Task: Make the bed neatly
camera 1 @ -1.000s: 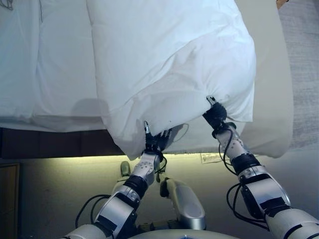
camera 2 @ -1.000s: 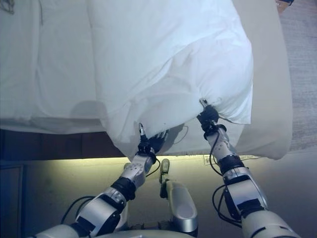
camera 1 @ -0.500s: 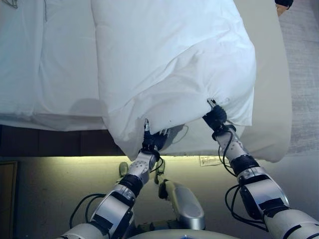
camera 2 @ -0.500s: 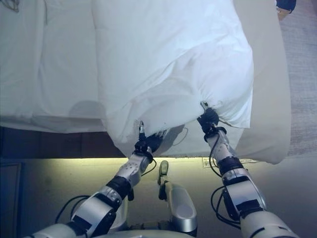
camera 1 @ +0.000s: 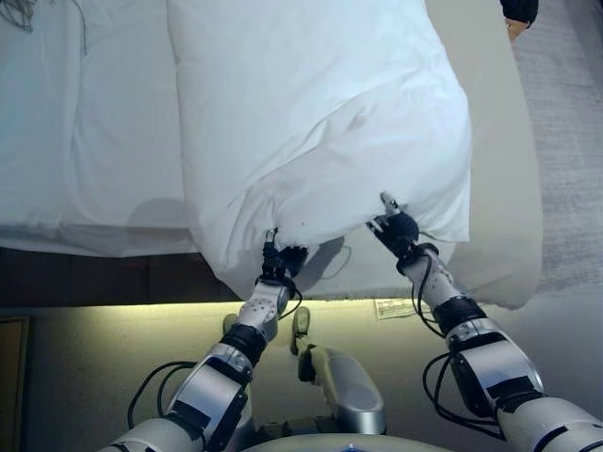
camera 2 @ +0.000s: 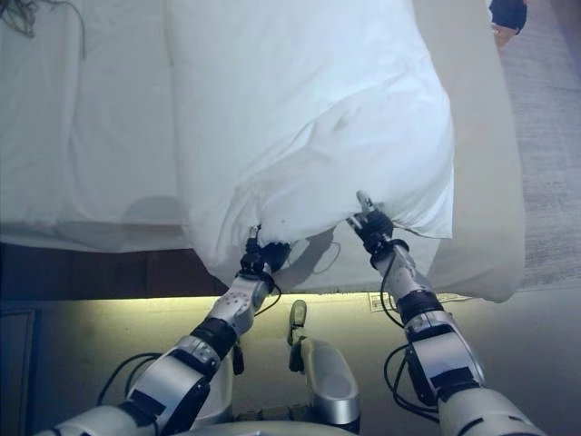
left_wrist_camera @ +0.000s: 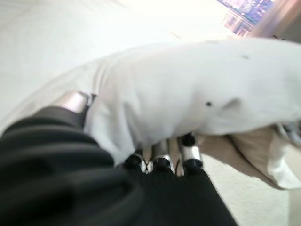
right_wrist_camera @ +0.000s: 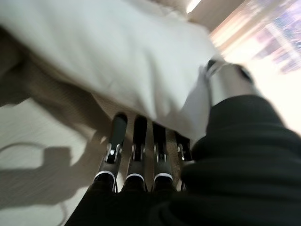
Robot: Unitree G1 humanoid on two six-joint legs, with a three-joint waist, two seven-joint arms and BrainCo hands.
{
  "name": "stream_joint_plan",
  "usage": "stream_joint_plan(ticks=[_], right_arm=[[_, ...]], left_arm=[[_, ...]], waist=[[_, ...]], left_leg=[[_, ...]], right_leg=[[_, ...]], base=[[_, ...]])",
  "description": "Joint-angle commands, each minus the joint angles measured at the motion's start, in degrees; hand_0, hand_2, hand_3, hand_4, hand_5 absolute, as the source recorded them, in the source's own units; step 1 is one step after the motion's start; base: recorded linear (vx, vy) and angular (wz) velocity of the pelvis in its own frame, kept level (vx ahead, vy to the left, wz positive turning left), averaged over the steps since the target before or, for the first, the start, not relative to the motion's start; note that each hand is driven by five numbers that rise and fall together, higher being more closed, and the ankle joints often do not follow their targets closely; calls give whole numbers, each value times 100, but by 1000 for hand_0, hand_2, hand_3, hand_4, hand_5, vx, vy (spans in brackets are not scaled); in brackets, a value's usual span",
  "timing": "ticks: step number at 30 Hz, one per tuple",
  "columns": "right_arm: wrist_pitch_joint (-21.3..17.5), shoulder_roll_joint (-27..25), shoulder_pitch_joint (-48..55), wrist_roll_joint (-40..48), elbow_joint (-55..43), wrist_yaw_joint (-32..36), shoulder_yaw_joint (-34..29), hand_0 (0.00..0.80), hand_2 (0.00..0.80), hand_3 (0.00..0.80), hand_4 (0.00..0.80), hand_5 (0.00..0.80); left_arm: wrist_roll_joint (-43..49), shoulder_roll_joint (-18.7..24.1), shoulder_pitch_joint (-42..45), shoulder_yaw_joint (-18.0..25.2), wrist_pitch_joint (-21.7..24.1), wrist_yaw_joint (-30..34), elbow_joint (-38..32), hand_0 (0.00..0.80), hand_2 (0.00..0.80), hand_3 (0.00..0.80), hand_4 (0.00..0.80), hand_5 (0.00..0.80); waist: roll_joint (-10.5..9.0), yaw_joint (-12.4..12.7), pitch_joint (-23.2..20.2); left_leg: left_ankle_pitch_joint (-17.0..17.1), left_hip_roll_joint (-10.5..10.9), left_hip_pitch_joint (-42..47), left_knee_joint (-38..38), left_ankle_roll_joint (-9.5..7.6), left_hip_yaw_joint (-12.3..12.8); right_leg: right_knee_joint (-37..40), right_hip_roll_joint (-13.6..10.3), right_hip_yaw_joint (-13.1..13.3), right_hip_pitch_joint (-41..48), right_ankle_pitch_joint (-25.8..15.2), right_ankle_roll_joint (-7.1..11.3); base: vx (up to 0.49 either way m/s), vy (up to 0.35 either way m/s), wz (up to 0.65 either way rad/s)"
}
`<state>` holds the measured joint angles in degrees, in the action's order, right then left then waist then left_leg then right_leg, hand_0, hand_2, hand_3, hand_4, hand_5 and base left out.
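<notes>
Left hand [camera 1: 279,263] pinches the puffy white cotton duvet's [camera 1: 311,113] near hem between thumb and fingers; uneven pulling could skew it or slip the shallow grip.

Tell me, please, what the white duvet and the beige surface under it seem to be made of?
The duvet looks like padded white woven cloth, matte: it puffs up and creases softly where the left robot hand pinches its edge. The beige surface looks like a smooth matte fitted sheet, probably cotton-like; the weave is too fine to tell.
</notes>
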<state>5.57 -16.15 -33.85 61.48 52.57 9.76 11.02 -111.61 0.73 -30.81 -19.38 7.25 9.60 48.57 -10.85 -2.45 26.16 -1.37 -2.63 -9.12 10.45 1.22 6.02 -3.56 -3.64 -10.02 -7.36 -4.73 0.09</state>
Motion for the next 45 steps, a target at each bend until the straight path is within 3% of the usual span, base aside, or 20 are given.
stream_joint_plan(ticks=[1, 7, 18, 30, 42, 44, 45], right_arm=[[231, 58, 494, -386, 141, 325, 287, 0, 0, 0, 0, 0], [568, 288, 1349, -922, 845, 860, 300, 0, 0, 0, 0, 0], [532, 377, 2384, -1381, 1247, 935, -42, 0, 0, 0, 0, 0], [442, 224, 2377, -1371, 1598, 666, -700, 0, 0, 0, 0, 0], [392, 149, 2399, -1322, 1892, 741, -1012, 0, 0, 0, 0, 0], [349, 141, 2388, -1250, 1923, 734, -1047, 0, 0, 0, 0, 0], [291, 115, 2397, -1131, 1939, 746, -1066, 0, 0, 0, 0, 0]], left_arm=[[-96, -127, -84, 210, 90, 346, -196, 800, 800, 800, 800, 800], [46, -33, 179, 552, -37, 761, -99, 800, 800, 800, 800, 800], [768, 366, 973, 1586, -88, 1071, -144, 800, 800, 800, 800, 800], [1766, 1172, 1613, 2891, -270, 1075, 64, 800, 800, 800, 800, 800], [2619, 2024, 2541, 4133, -616, 1057, 950, 800, 800, 800, 800, 800], [2684, 2178, 2612, 4306, -681, 982, 1078, 800, 800, 800, 800, 800], [2726, 2312, 2610, 4384, -754, 931, 1161, 800, 800, 800, 800, 800]], waist=[[223, 62, -572], [452, 96, -849], [806, 224, -1587], [1029, 625, -2116], [1206, 1119, -2333], [1221, 1147, -2341], [1234, 1121, -2342]], left_leg=[[-70, -97, 233, -223, 158, -30], [-94, -10, 519, -288, 136, -48], [-77, 154, 1204, -642, 140, -256], [20, 289, 1654, -1065, 88, -714], [282, 340, 1648, -1443, 115, -1116], [301, 363, 1615, -1458, 101, -1238], [377, 396, 1529, -1442, 65, -1375]], right_leg=[[-209, -238, 151, 110, 173, 519], [-213, -325, 93, 388, 295, 521], [-143, -417, -77, 1011, 435, 523], [66, -403, -237, 1512, 478, 490], [352, -409, -505, 1690, 456, 505], [370, -364, -422, 1685, 482, 488], [361, -279, -237, 1610, 463, 428]], base=[[6, 125, -3], [32, 153, 0], [108, 129, 2], [65, 44, 13], [26, 5, 11], [-19, -22, 6], [-56, -19, 12]])
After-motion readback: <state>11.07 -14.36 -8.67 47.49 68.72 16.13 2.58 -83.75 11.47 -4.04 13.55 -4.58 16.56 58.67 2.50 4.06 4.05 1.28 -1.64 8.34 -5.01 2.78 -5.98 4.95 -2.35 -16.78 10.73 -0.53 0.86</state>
